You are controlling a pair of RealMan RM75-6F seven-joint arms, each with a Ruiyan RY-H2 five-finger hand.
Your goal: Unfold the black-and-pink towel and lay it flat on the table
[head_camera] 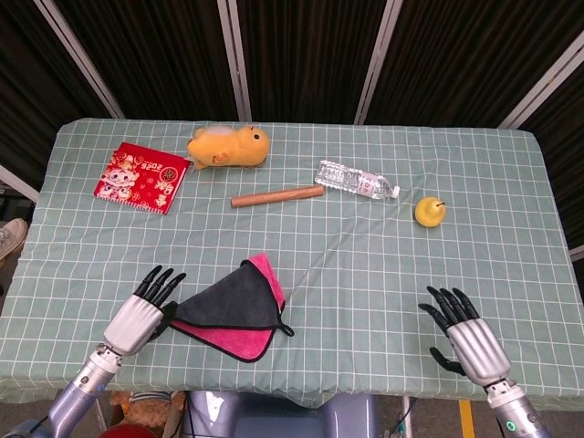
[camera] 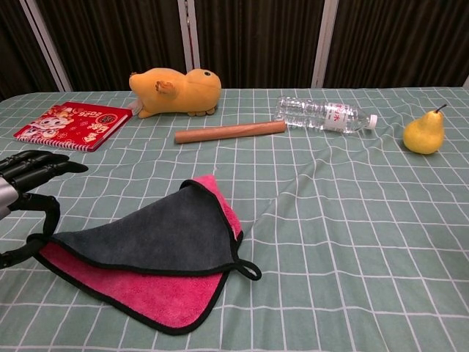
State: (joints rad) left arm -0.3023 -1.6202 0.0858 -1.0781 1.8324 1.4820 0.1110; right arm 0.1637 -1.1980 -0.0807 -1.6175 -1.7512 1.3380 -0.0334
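Lying folded: soft triangular towel [head_camera: 228, 315]
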